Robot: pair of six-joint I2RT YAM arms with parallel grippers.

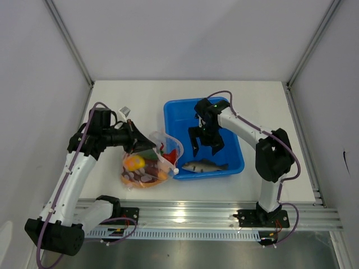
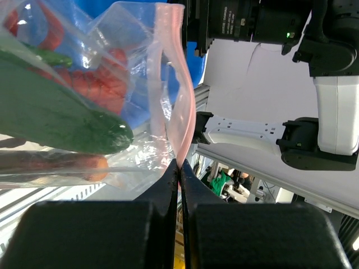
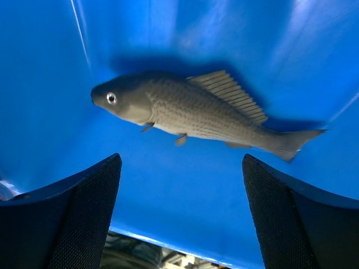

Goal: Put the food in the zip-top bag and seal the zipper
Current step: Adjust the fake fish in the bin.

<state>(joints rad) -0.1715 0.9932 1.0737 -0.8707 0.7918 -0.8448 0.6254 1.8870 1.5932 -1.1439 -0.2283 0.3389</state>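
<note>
The clear zip-top bag (image 1: 150,165) lies left of the blue tub, holding a yellow pepper (image 1: 133,162), red chilies (image 1: 169,156) and a green cucumber (image 2: 50,112). My left gripper (image 1: 136,143) is shut on the bag's pink-red zipper strip (image 2: 178,106) and holds the mouth up. The grey fish (image 1: 203,166) lies in the blue tub (image 1: 178,115). My right gripper (image 1: 205,147) is open and empty, just above the fish (image 3: 190,112) and apart from it.
The tub's near wall (image 3: 185,218) sits closer to the table's near edge than my right fingers. A metal rail (image 1: 213,210) runs along the table's near edge. White walls enclose the table on three sides.
</note>
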